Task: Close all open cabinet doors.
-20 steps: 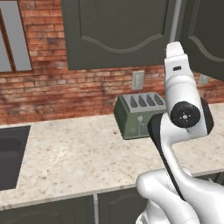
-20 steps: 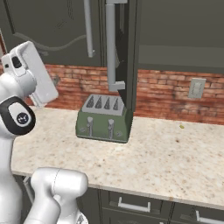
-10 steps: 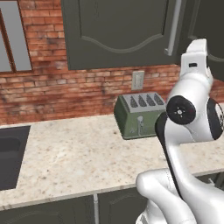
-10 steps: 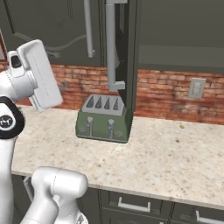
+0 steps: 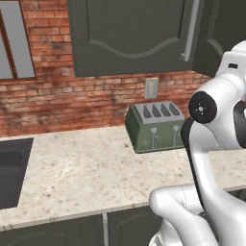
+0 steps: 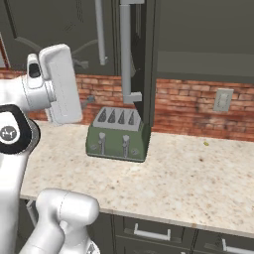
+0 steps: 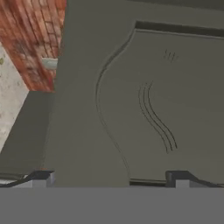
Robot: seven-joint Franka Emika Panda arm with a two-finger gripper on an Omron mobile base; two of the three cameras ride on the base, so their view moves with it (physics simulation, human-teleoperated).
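Observation:
One cabinet door (image 6: 145, 54) stands open, swung out edge-on above the toaster, with its grey bar handle (image 6: 125, 49) facing me. Its moulded face (image 7: 153, 100) spans the hand view at close range. My gripper (image 7: 111, 178) points at that face, open, fingertips (image 7: 43, 176) wide apart with nothing between them. Left of the open door hangs a closed cabinet door (image 5: 129, 33) with its bar handle (image 5: 192, 29). The white forearm (image 6: 59, 84) is raised left of the open door.
A green four-slot toaster (image 6: 118, 134) sits on the speckled counter (image 6: 198, 173) under the open door. The open cabinet's dark inside (image 6: 203, 39) lies to the right. A wall outlet (image 6: 222, 99) is on the brick wall. A dark sink (image 5: 9, 173) is at far left.
The arm has swung to the right and risen, carrying the hand closer to the open door. The doors and the toaster have not moved.

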